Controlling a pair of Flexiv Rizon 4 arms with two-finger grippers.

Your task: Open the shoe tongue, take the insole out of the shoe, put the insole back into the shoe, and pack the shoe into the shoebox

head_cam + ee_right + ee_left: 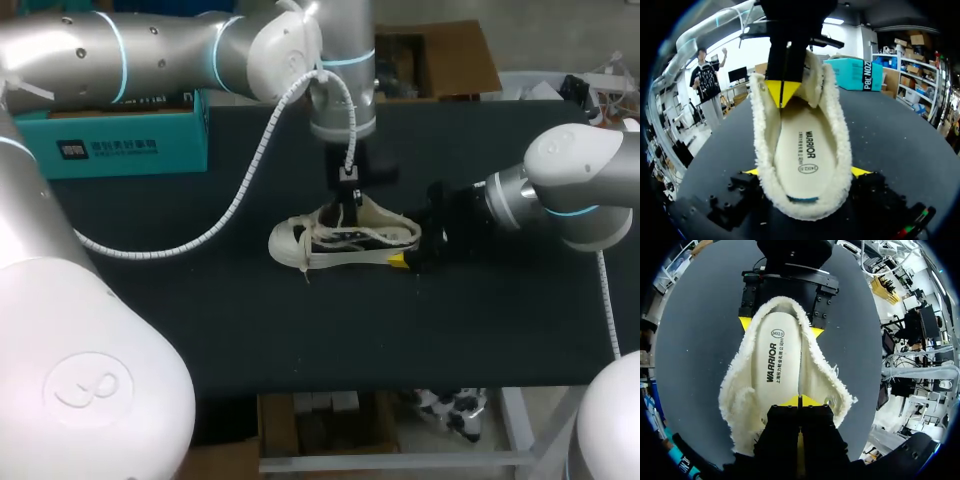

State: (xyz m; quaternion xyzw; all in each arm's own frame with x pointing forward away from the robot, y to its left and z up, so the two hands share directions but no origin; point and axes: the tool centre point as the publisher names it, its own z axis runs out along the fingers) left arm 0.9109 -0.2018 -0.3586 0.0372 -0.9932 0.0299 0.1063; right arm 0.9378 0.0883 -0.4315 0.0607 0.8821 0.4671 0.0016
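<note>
While your right tool (805,171) clamps the heel of the soft, fleece-lined shoe (345,240) in the middle of the counter (480,330) and your left tool (800,401) hangs pinched shut above its tongue (813,75), expect a light, floppy insole (775,360); take its heel edge.

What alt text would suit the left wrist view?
A fleece-lined shoe lies on the dark table with its white insole inside. The left gripper pinches the tongue aside, while the right gripper clamps the heel.
</note>
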